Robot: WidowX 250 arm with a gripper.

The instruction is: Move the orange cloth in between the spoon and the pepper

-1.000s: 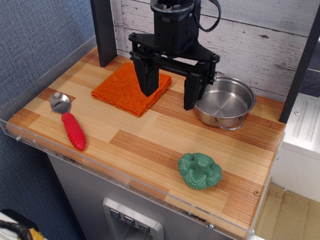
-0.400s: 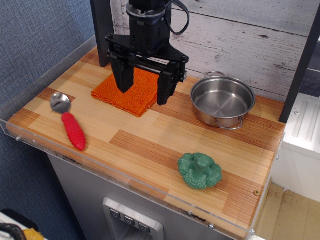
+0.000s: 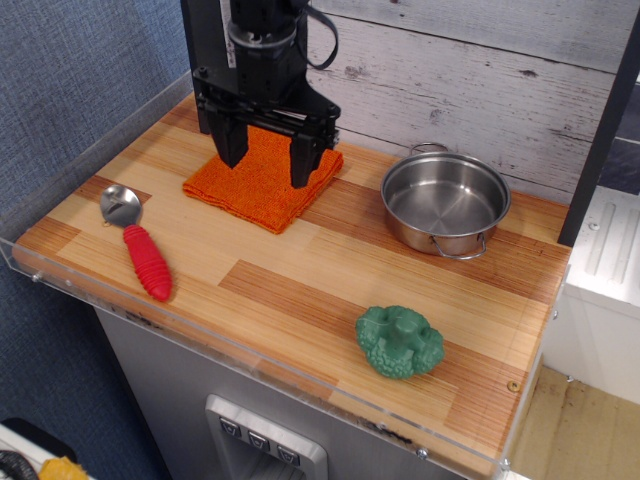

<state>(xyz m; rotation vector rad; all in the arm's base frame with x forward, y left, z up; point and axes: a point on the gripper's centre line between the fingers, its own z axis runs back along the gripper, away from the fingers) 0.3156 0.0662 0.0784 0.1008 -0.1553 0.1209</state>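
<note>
Gripper (image 3: 266,158) hangs over the cloth (image 3: 262,179) at the table's (image 3: 330,270) 11 o'clock corner, its two black fingers (image 3: 231,140) spread wide apart and pointing down, with nothing held between them. One finger tip shows over the cloth's back-left part, the other over its right edge; whether either tip touches the cloth cannot be told. The cloth is orange, folded square, lying flat against the back wall area, partly hidden by the gripper.

Spoon (image 3: 138,243) lies near the table's 9 o'clock edge, its metal bowl toward 11 o'clock and its red ribbed handle running toward 5 o'clock. It is well apart from the cloth.

Pepper (image 3: 399,342), green and lumpy, sits toward 5 o'clock near the front edge, well apart from both cloth and spoon. The wood between spoon and pepper is bare.

A steel pot (image 3: 446,203) stands at 2 o'clock, near the cloth's right side but not touching it.
</note>
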